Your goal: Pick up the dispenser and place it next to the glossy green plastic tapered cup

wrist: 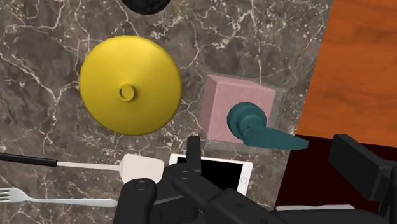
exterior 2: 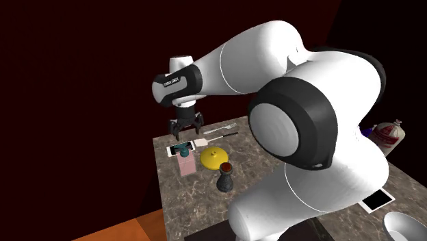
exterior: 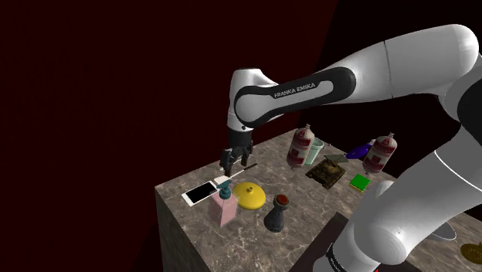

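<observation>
The white arm (exterior: 402, 69), lettered FRANKA EMIKA, bends over one marbled bench (exterior: 309, 202). Its hand (exterior: 230, 165) points straight down with fingers spread and touches nothing. Two red-and-white bottles (exterior: 301, 147) stand at the far side. One yellow domed lid (exterior: 249, 195) lies just beside the one dispenser (exterior: 225, 205), a pink box with a teal pump, under the hand near the bench's corner. One pale green cup (exterior: 315, 152) stands well apart, beside a bottle. One phone (exterior: 202, 193) lies by the dispenser.

The desk (exterior: 309, 197) is overlooked from beside and behind the arm (exterior 2: 274, 61), and closely from the wrist. The yellow lid (wrist: 130, 84) is shared.
</observation>
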